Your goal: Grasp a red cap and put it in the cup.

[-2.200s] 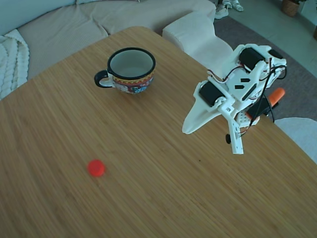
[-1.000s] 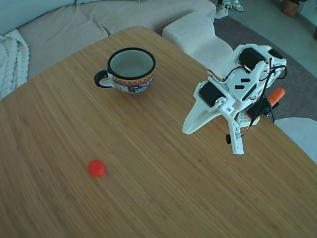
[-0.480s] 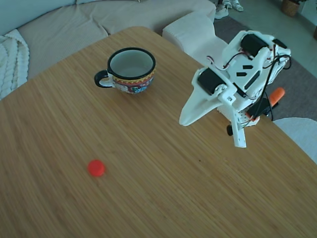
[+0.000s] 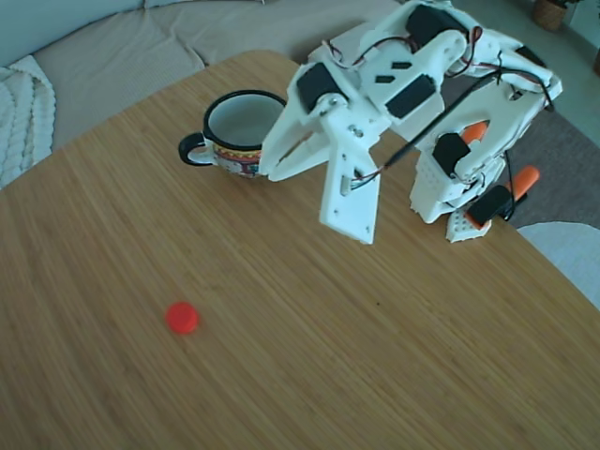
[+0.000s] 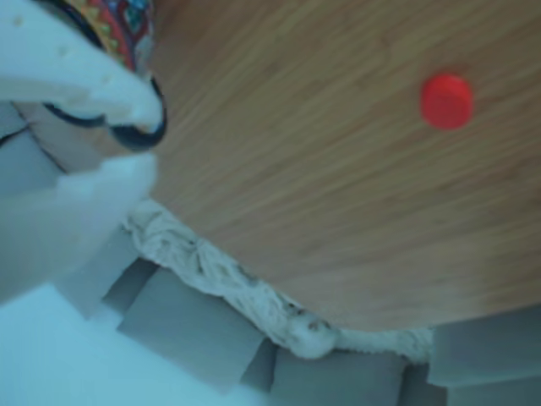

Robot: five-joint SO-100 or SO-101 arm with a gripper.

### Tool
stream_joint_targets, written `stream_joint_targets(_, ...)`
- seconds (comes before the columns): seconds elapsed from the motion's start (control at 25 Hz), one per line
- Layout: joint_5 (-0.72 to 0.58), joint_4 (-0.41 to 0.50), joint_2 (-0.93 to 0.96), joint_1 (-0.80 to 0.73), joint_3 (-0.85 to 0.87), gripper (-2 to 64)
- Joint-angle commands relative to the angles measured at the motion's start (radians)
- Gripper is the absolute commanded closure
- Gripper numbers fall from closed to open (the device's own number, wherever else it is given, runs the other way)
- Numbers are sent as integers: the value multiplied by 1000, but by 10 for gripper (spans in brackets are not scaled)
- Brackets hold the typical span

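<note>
Fixed view: a white two-finger gripper (image 4: 314,202) on a white printed arm (image 4: 441,56) with black motors reaches out above the wooden bamboo-grain table (image 4: 281,356), its two fingers shut and holding nothing; the pointed fingers lie in front of the wide ceramic mug with black rim, black handle and a red-yellow patterned band (image 4: 234,131), the broad flat camera mount hangs lower, over bare table; the small round bright red plastic cap (image 4: 182,318) lies on the table near the lower left, well apart from both gripper and mug; orange cylindrical tips (image 4: 525,178) show by the arm's base; a beige sofa (image 4: 141,47) stands behind the table. Other view: blurred; the cap (image 5: 446,101) sits upper right on the wood; the mug (image 5: 118,34) shows at the upper left behind a white finger (image 5: 76,76); a cream knitted blanket (image 5: 245,292) lies beyond the table edge.
</note>
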Motion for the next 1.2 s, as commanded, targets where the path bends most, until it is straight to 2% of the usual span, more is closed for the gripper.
stream_joint_targets(0.0, -5, 28, -77, 3, -146, 608)
stream_joint_targets(0.4, -5, 160, -422, 5, -500, 608)
stream_joint_targets(0.76, -21, 314, -758, -5, -859, 608)
stream_joint_targets(1.16, -46, 330, -1035, -60, -1121, 608)
